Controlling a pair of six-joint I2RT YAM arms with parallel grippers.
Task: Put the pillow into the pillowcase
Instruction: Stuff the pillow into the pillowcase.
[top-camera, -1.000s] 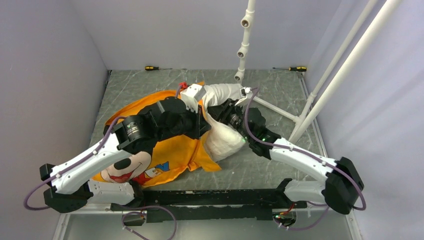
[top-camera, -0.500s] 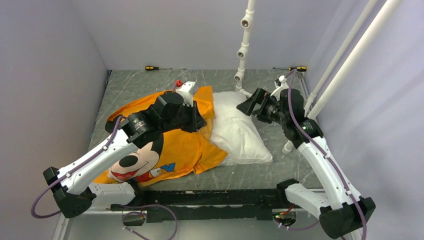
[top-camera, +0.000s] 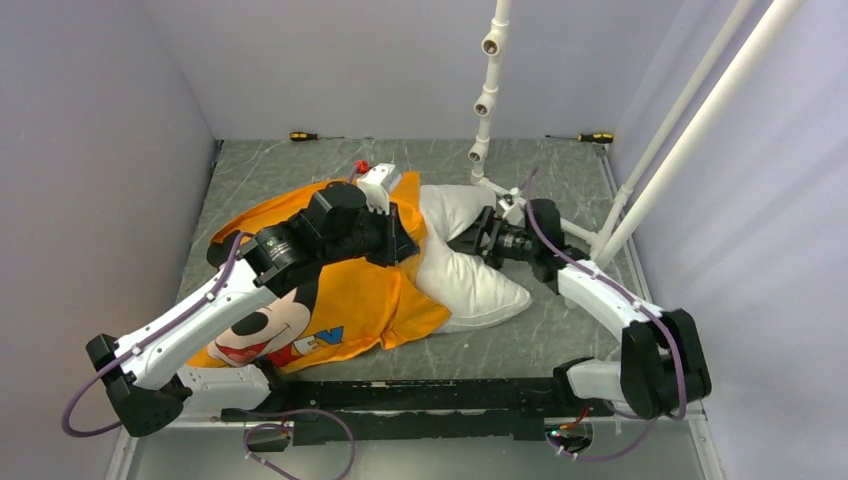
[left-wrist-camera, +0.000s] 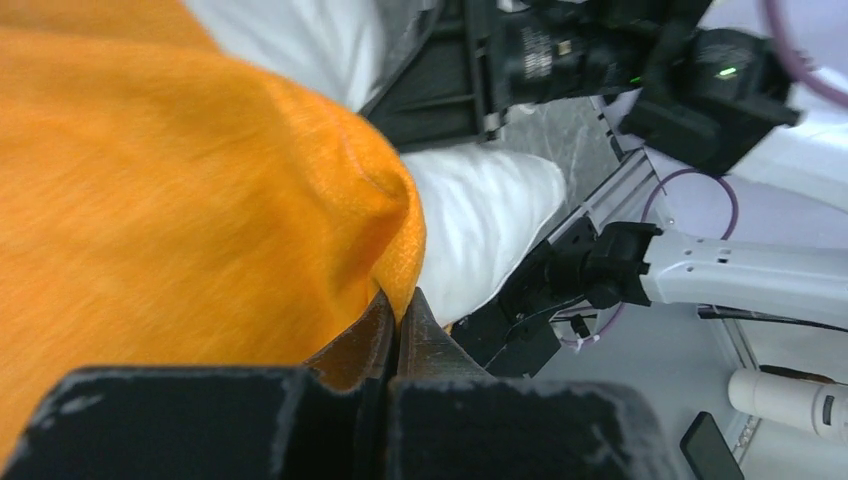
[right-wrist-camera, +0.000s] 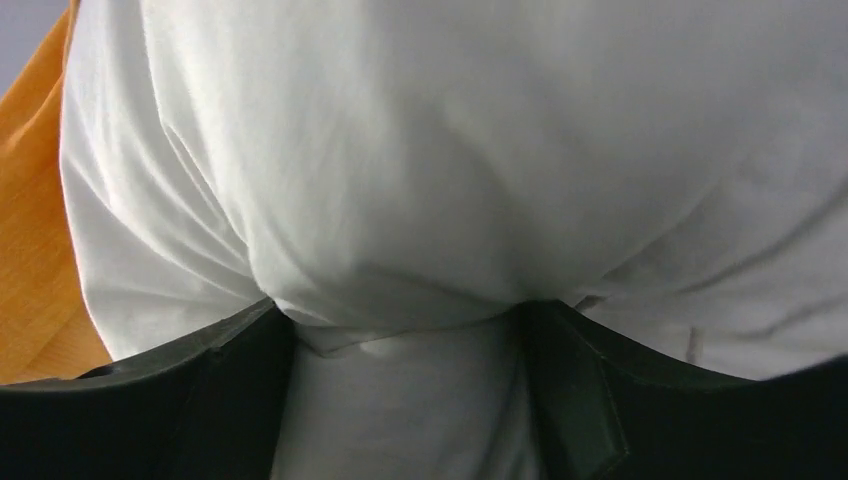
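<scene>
SUBJECT: pillow insertion, condition as found

1. Bench (top-camera: 290, 175): grey marbled surface carrying all the work. A white pipe frame (top-camera: 486, 95) stands at its far right.

2. Pillowcase (top-camera: 345, 300): orange-yellow, mouse face printed toward the near-left end. It lies flat across the left half with its open end facing right, at bench centre. The fabric is thin, limp and light and will fold wherever unsupported. The hem of the opening is the only useful place to hold it.

3. Pillow (top-camera: 475, 285): white and plump, lying right of centre. Its left portion goes under the lifted orange hem, and more than half remains exposed. Judged soft, light and compressible, with a smooth cover liable to slip. It is best taken by a bunched fold on the exposed end and pushed leftward, as a shallow pinch would likely take cover cloth only.

4. Left gripper (left-wrist-camera: 398, 325): jaws closed tight on the orange hem, holding the opening up over the pillow.

5. Right gripper (right-wrist-camera: 400, 400): jaws spread wide and pressed into the exposed end, with a bulge of white fabric between them touching both. No firm pinch is evident.

6. Two screwdrivers (top-camera: 305, 136) lie at the far edge, well apart from the work
</scene>
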